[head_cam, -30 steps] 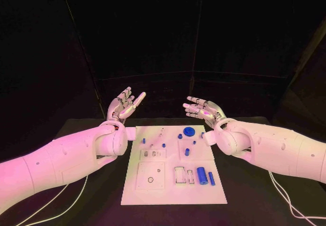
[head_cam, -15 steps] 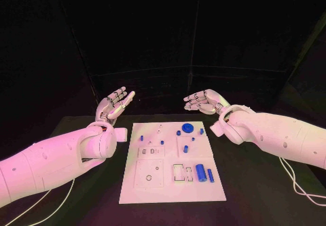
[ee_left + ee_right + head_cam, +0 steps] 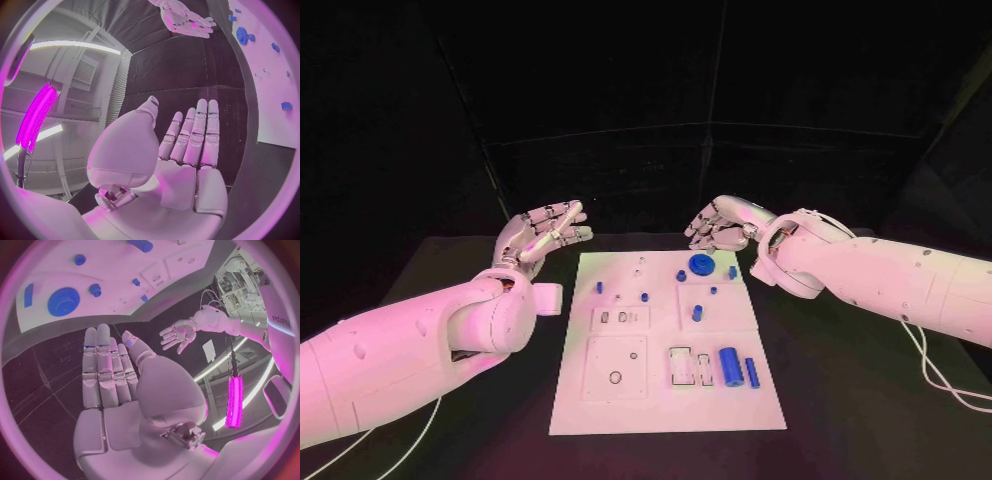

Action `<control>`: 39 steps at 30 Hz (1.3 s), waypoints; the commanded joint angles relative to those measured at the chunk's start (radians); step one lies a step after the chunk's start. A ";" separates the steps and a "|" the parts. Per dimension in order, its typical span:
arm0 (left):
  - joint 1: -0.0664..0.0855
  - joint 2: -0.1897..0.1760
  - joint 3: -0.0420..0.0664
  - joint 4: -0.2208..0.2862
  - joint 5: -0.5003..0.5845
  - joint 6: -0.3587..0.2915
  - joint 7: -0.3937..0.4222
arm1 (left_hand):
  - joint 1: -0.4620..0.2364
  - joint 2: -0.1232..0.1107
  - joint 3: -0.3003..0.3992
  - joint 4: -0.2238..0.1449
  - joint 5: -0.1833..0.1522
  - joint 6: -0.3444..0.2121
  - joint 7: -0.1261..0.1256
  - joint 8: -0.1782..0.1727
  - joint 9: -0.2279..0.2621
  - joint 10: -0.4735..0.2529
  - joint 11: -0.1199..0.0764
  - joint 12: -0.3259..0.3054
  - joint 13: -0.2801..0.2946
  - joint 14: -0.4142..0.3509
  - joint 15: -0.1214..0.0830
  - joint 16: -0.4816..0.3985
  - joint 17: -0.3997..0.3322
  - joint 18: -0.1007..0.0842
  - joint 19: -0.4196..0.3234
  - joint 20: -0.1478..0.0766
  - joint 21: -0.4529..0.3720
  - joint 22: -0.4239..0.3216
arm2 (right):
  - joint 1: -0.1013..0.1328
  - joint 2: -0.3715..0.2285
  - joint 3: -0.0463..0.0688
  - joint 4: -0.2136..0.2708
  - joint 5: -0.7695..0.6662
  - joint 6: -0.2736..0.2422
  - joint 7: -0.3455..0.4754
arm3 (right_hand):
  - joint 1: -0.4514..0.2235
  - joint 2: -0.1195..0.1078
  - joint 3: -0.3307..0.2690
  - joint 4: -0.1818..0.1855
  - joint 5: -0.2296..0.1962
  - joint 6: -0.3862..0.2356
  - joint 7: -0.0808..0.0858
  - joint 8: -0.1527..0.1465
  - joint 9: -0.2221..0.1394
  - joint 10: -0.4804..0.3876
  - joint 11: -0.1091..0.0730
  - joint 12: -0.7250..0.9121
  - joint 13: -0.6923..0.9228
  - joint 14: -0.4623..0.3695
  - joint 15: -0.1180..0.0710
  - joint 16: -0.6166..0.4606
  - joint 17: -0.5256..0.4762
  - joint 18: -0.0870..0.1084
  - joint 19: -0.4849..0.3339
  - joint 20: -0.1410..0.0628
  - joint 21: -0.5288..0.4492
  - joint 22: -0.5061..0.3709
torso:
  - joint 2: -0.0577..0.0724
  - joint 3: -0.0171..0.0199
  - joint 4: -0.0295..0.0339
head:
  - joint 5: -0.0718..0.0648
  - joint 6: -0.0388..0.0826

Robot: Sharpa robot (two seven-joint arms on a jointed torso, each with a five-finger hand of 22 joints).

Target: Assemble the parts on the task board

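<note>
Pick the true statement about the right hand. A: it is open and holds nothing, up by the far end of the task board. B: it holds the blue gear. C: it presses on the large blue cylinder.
A: the right hand is open and holds nothing near the task board's far end, while the blue gear lies on the board, untouched.

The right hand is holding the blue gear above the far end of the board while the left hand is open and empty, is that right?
Not quite. The right hand holds nothing: the head view shows the blue gear lying on the task board below it. The left hand is open and empty, as you said.
</note>
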 commanded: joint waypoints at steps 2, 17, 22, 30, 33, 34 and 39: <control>0.002 -0.013 0.001 0.032 -0.016 0.065 -0.021 | 0.011 0.002 -0.002 -0.011 0.000 0.028 0.034 0.002 -0.001 0.025 -0.006 0.001 -0.003 0.022 -0.007 0.004 0.003 0.006 0.022 -0.008 0.009 0.000 | 0.005 0.004 0.001 0.016 -0.239 0.047 -0.134 | -0.030 -0.016 0.013 0.004 -0.022 0.009 -0.001 -0.019 -0.001 -0.007 -0.006 -0.015 -0.002 0.079 -0.013 0.124 0.086 0.008 0.037 -0.016 0.113 0.066 | 0.035 -0.0064 0.0043 | -0.004 0.005; 0.002 -0.018 0.001 0.076 -0.020 0.086 -0.035 | 0.014 0.005 -0.007 -0.017 0.000 0.039 0.036 0.000 -0.004 0.038 -0.007 -0.005 -0.004 0.030 -0.008 -0.001 0.003 0.004 0.031 -0.011 0.007 -0.003 | 0.006 0.031 0.001 0.031 -0.379 0.097 -0.185 | -0.048 -0.053 0.042 0.037 -0.047 -0.032 0.002 -0.032 0.000 -0.059 0.007 -0.011 0.009 0.059 -0.001 0.646 0.585 0.000 0.027 0.001 0.361 0.269 | 0.062 -0.0096 0.0061 | -0.008 0.004; 0.002 -0.014 0.001 0.076 -0.021 0.089 -0.035 | 0.015 0.006 -0.007 -0.018 0.000 0.040 0.037 -0.001 -0.005 0.038 -0.007 -0.007 -0.005 0.031 -0.008 -0.002 0.003 0.004 0.032 -0.011 0.006 -0.003 | 0.006 0.045 0.001 0.020 -0.390 0.111 -0.182 | -0.044 -0.057 0.047 0.043 -0.046 -0.036 0.001 -0.031 0.001 -0.063 0.007 -0.011 0.011 0.054 -0.001 0.682 0.620 -0.003 0.022 0.003 0.393 0.301 | 0.063 -0.0086 0.0064 | -0.009 0.000; 0.002 -0.011 0.001 0.082 -0.022 0.088 -0.035 | 0.016 0.007 -0.007 -0.019 0.000 0.040 0.038 -0.002 -0.006 0.039 -0.007 -0.008 -0.005 0.032 -0.008 -0.003 0.003 0.004 0.033 -0.011 0.006 -0.003 | 0.006 0.065 0.001 -0.003 -0.394 0.143 -0.184 | -0.040 -0.059 0.058 0.055 -0.046 -0.040 0.000 -0.031 0.001 -0.063 0.006 -0.010 0.014 0.060 0.000 0.764 0.711 -0.014 0.042 0.005 0.464 0.386 | 0.064 -0.0083 0.0066 | -0.011 -0.008; 0.002 -0.011 0.001 0.086 -0.022 0.088 -0.036 | 0.016 0.007 -0.007 -0.019 0.000 0.040 0.038 -0.002 -0.006 0.039 -0.007 -0.008 -0.005 0.032 -0.008 -0.003 0.003 0.004 0.033 -0.011 0.006 -0.003 | 0.005 0.073 0.001 -0.013 -0.395 0.148 -0.183 | -0.038 -0.059 0.062 0.058 -0.046 -0.039 -0.001 -0.030 0.002 -0.062 0.005 -0.010 0.015 0.062 0.001 0.782 0.730 -0.016 0.047 0.005 0.481 0.406 | 0.064 -0.0086 0.0072 | -0.011 -0.010; 0.002 -0.011 0.001 0.087 -0.022 0.088 -0.036 | 0.016 0.007 -0.007 -0.019 0.000 0.040 0.038 -0.002 -0.006 0.039 -0.007 -0.008 -0.005 0.032 -0.008 -0.003 0.003 0.004 0.033 -0.011 0.006 -0.003 | 0.005 0.075 0.001 -0.017 -0.395 0.149 -0.183 | -0.037 -0.058 0.064 0.058 -0.046 -0.039 -0.001 -0.030 0.002 -0.061 0.006 -0.010 0.015 0.062 0.000 0.787 0.736 -0.017 0.049 0.005 0.486 0.412 | 0.065 -0.0084 0.0077 | -0.010 -0.012; 0.002 -0.007 0.001 0.085 -0.022 0.088 -0.038 | 0.015 0.009 -0.010 -0.020 0.000 0.039 0.044 -0.007 -0.009 0.038 -0.003 -0.014 -0.006 0.034 -0.007 -0.006 0.003 0.003 0.036 -0.012 0.004 -0.005 | 0.005 0.085 0.001 -0.033 -0.399 0.156 -0.183 | -0.032 -0.054 0.075 0.061 -0.044 -0.037 -0.003 -0.029 0.002 -0.056 0.004 -0.009 0.017 0.062 -0.001 0.803 0.752 -0.019 0.052 0.005 0.502 0.430 | 0.066 -0.0083 0.0113 | -0.013 -0.017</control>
